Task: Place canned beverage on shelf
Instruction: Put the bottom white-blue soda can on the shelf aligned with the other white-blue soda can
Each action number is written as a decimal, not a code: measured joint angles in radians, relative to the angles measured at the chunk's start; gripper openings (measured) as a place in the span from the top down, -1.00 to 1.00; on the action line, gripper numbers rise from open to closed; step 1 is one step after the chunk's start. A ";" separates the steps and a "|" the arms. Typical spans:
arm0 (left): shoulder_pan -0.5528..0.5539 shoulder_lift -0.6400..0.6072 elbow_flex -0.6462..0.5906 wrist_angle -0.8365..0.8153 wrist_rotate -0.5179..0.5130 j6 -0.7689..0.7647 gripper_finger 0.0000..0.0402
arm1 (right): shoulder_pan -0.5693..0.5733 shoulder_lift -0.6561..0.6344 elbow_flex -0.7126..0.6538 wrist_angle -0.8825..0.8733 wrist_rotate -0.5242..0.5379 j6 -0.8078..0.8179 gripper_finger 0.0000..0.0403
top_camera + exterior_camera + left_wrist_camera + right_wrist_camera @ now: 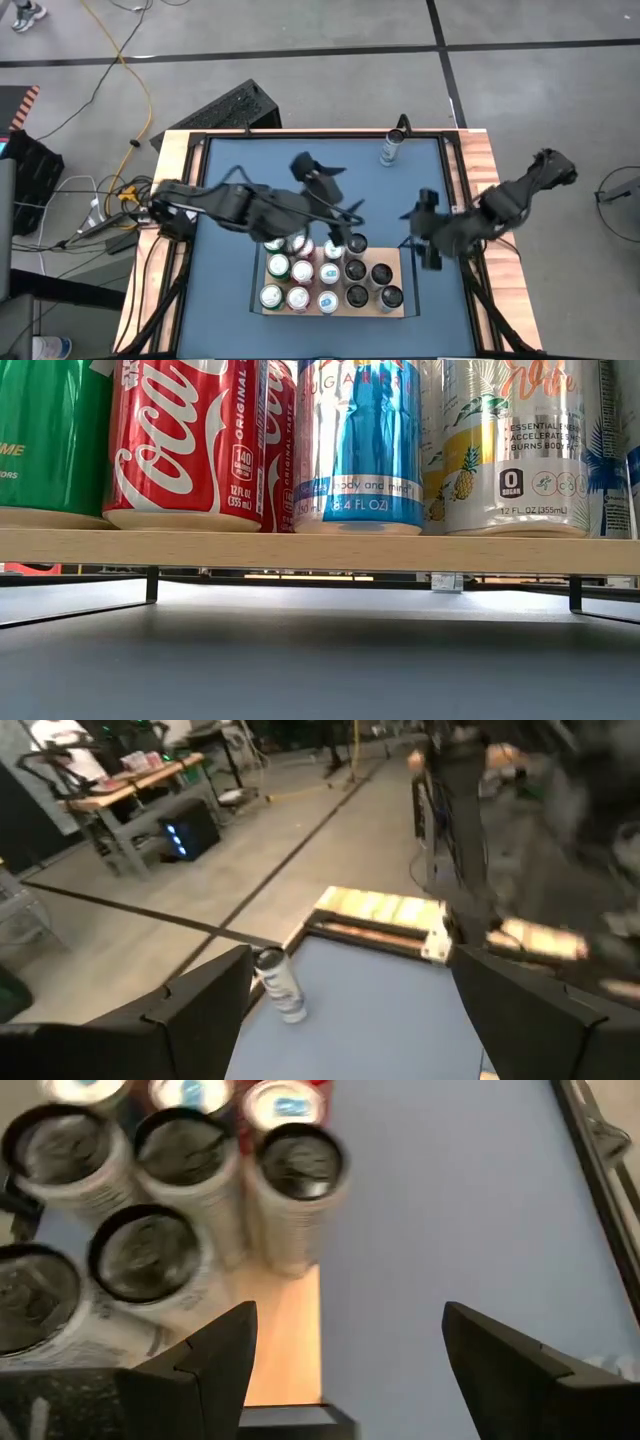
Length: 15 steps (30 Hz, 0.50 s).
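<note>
A slim silver canned beverage point(389, 150) point(280, 982) stands upright on its base on the blue tabletop, near the far right corner. The light-wood shelf point(396, 258) point(320, 550) point(285, 1340) sits at the table's near middle on thin black rails. Several cans point(312, 272) stand on it. My left gripper point(332, 188) point(350, 1010) hangs open and high above the shelf's far edge, pointing nearly level toward the lone can, with nothing between its fingers. My right gripper point(420, 228) point(350, 1360) is open just right of the shelf, tilted down, holding nothing.
Light-wood strips point(480, 180) and black rails run along the table's left and right sides. The low view is filled by a green can, red cola cans point(185, 445) and a blue-and-silver can point(360, 445) on the board. Bare blue tabletop point(250, 180) lies beyond the shelf.
</note>
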 joint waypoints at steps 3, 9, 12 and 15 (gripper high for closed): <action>-0.002 -0.043 0.000 -0.006 -0.035 -0.001 -0.64 | 0.049 0.067 0.000 0.001 0.013 0.014 -0.49; -0.001 -0.072 0.000 -0.015 -0.055 -0.019 -0.64 | 0.098 0.153 0.000 0.022 0.018 0.023 -0.49; -0.002 -0.072 0.000 -0.016 -0.082 0.002 -0.64 | 0.105 0.157 0.000 0.047 0.018 0.044 -0.49; -0.001 -0.072 -0.001 -0.016 -0.091 0.008 -0.64 | 0.106 0.146 0.010 0.081 0.019 0.066 -0.49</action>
